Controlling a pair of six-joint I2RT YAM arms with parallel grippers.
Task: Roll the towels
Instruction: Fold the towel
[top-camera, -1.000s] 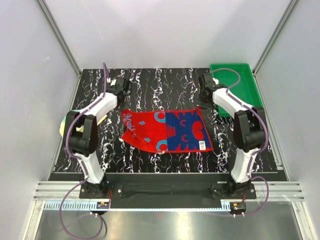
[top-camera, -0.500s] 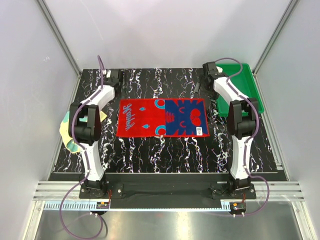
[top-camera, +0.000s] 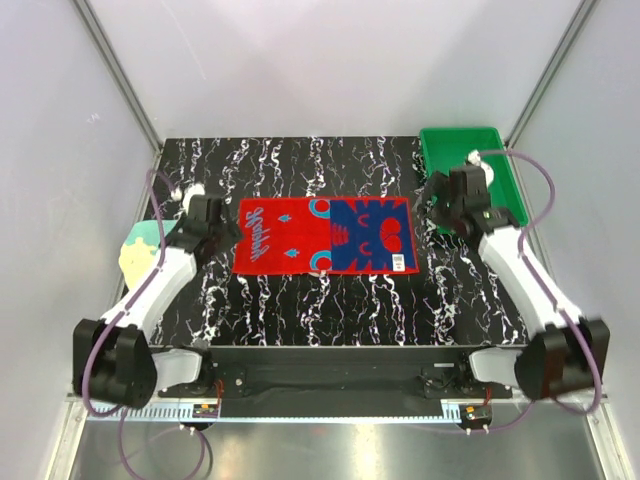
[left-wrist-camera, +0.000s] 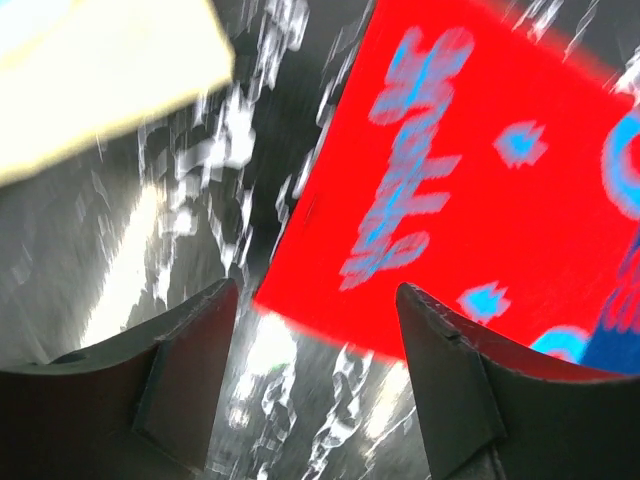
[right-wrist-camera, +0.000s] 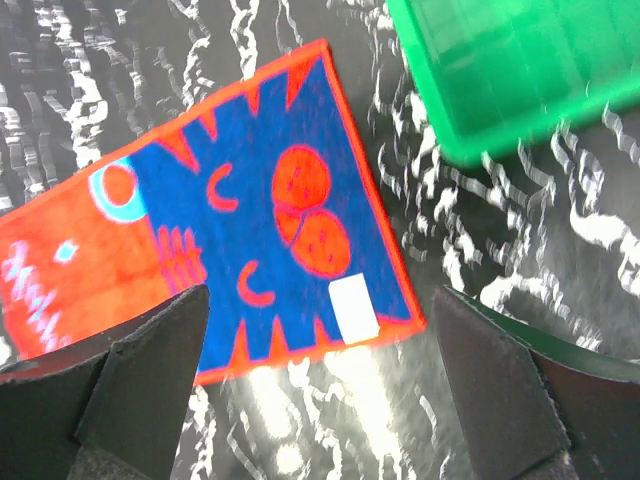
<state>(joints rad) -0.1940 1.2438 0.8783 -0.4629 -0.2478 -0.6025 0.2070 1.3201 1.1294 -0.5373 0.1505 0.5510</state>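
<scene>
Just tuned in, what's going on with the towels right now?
The red towel lies spread flat mid-table, not yet rolled. The left gripper hangs open at its left edge and the right gripper is open over its right end; neither holds anything. The pale yellow towel sits at the table's left edge, and the green tray is in the far right corner.

light: bright, even | glare: table (right-wrist-camera: 560, 220) | wrist views: motion-blurred
</scene>
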